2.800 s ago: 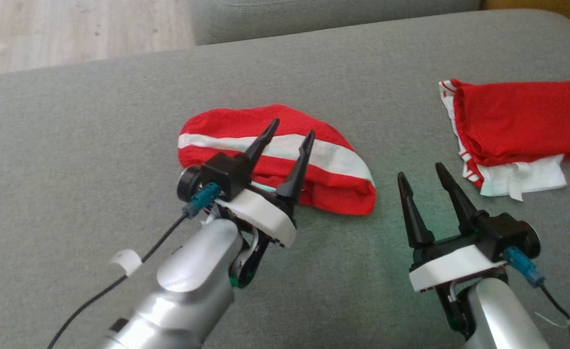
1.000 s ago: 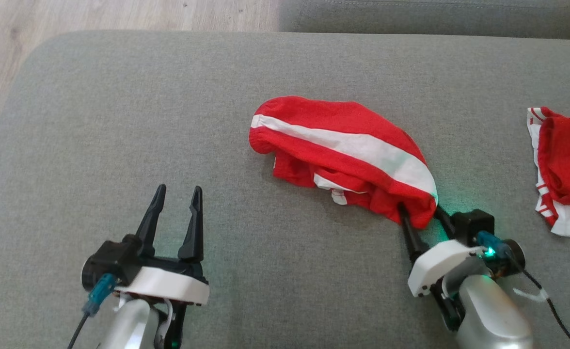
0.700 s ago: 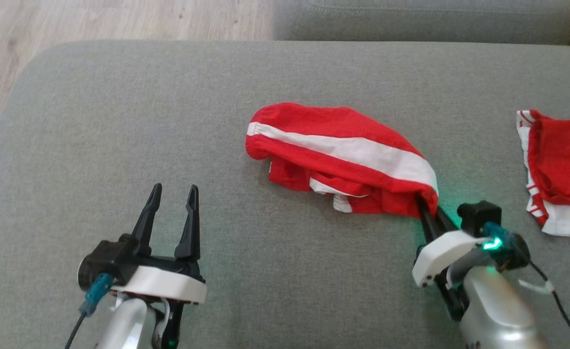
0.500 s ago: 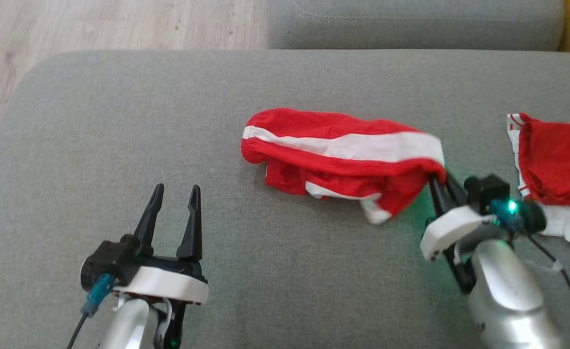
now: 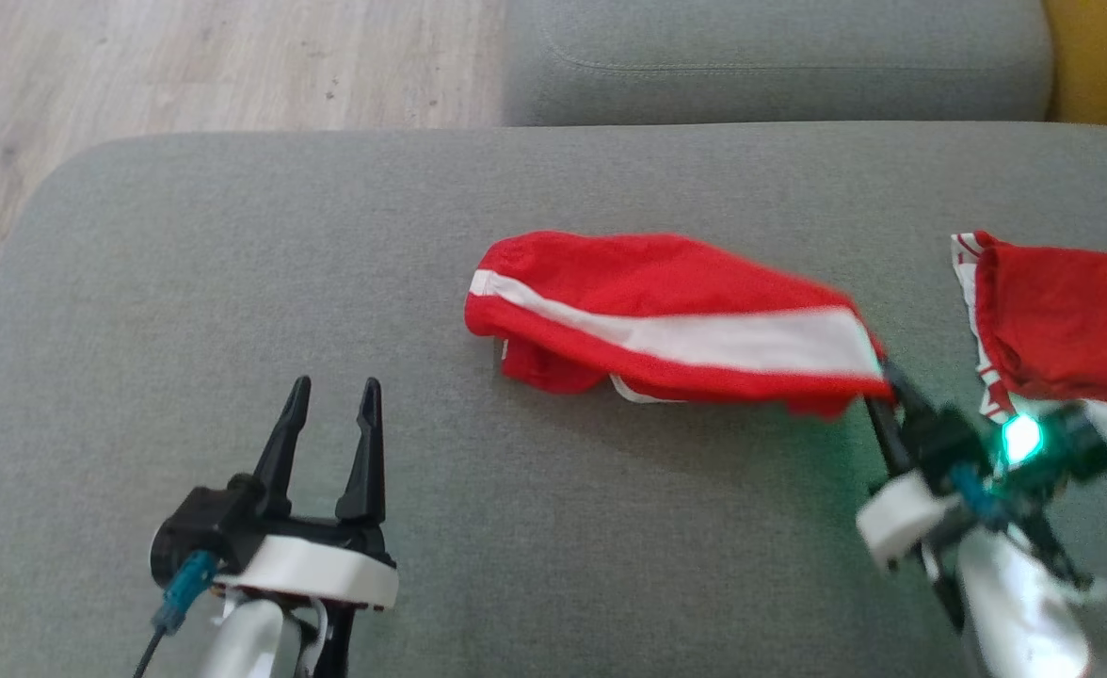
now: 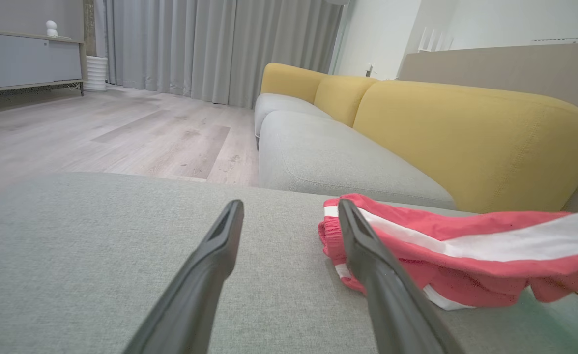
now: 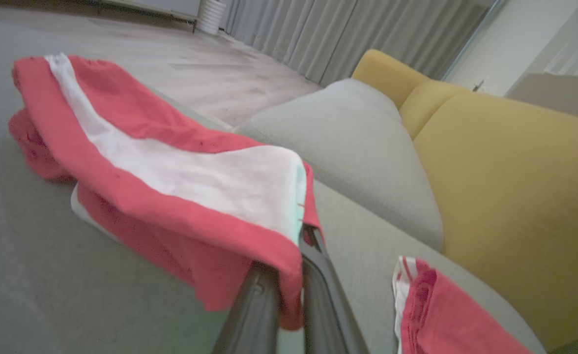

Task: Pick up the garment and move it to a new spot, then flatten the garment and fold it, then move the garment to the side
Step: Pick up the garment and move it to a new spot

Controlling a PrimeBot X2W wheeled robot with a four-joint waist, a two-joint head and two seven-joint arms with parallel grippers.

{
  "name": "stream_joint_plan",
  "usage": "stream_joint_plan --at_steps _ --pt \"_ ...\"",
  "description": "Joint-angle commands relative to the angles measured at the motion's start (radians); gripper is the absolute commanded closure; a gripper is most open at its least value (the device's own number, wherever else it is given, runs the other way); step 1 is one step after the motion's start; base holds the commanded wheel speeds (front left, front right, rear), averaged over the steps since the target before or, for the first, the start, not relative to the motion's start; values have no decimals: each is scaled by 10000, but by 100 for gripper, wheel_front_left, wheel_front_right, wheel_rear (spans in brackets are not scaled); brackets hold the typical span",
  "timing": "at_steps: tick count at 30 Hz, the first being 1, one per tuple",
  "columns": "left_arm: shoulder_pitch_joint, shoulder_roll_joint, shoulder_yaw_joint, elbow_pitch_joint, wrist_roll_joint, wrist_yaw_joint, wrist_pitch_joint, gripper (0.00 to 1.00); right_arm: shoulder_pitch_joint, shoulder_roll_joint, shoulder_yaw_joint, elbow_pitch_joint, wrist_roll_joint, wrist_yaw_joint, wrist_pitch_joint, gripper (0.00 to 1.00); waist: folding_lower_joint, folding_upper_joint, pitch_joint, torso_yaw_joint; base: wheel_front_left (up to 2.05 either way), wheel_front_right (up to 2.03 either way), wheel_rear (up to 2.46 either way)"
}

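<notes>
- head view: we judge the flattening step to be in hand, pulling the garment's right end out to straighten it. the right gripper [image 5: 885,391] is clamped on its near right corner, and that end is raised off the grey cushion [image 5: 233,282]. the far left end seems to rest on the cushion.
- head view, count: we see 2 grippers and 2 red-and-white pieces of cloth. 1 is the held garment in the middle. the second garment [image 5: 1052,320] lies at the right edge, near the right gripper but apart from the held one.
- head view, left side: the left gripper [image 5: 337,383] hovers at the near left with its 2 fingers apart and nothing between them, well apart from the garment.
- left wrist view: the garment sits to the right of the spread fingers, its right end lifted clear of the cushion. behind it we count 3 yellow backrests [image 6: 466,137].
- right wrist view: the 2 fingers are pressed together with red cloth pinched between them, and the rest drapes away to the far left. the second garment lies just to the right.
- next, in our judgement: lay the garment's right end down on the cushion. then open the right gripper to let it go. the grip is on 1 corner only, so it may slip.
</notes>
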Motion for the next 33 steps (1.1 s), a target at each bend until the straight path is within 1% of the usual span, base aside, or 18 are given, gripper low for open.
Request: stream_joint_plan --at_steps 1,4,8,10,11,12,13,17,19,21,27,31,33 --pt "-182 48 296 -331 54 18 -53 0 176 67 20 -312 -156 -9 -107 100 1 -1 -19 -96 0 0 0" --pt "-166 81 238 -333 6 17 -53 0 799 298 -367 -15 -331 -9 -108 100 1 -1 -43 -241 0 0 0" --pt "-202 103 188 -330 -16 17 -53 0 1073 517 -655 426 -458 -9 -108 100 1 -1 -35 -387 0 0 0" --pt "-216 104 169 -322 -24 17 -53 0 1094 557 -711 558 -469 -9 -108 98 1 -1 -31 -418 0 0 0" --pt "-221 108 169 -314 -31 17 -53 0 1093 598 -791 675 -416 -9 -108 71 1 -1 -34 -458 0 0 0" --pt "-222 109 168 -308 -38 16 -53 0 1083 633 -879 763 -347 -9 -108 24 1 -1 -33 -488 0 0 0" --pt "-220 111 151 -297 -48 16 -53 0 1076 659 -943 843 -321 -9 -108 0 1 -1 -33 -513 0 0 0" --pt "-222 120 106 -251 -71 16 -53 0 1042 714 -971 884 -82 -9 -108 0 1 -1 -40 -592 0 0 0" --pt "-222 130 99 -240 -84 16 -53 0 1045 721 -847 747 271 -9 -108 0 1 -1 -46 -625 0 0 0" --pt "-228 142 100 -224 -89 16 -53 0 1065 723 -764 469 617 -9 -108 0 1 -1 -64 -654 0 0 0" --pt "-234 180 102 -213 -116 16 -53 0 1364 726 -753 -623 2217 -9 -108 0 1 -1 -149 -692 0 0 0" --pt "-178 201 105 -249 -108 16 -53 0 1736 726 -873 -1153 2696 -9 -108 0 1 -1 -180 -737 0 0 0" --pt "-170 202 102 -269 -96 16 -53 0 1864 726 -982 -1328 2744 -9 -108 0 1 -1 -164 -756 0 0 0"
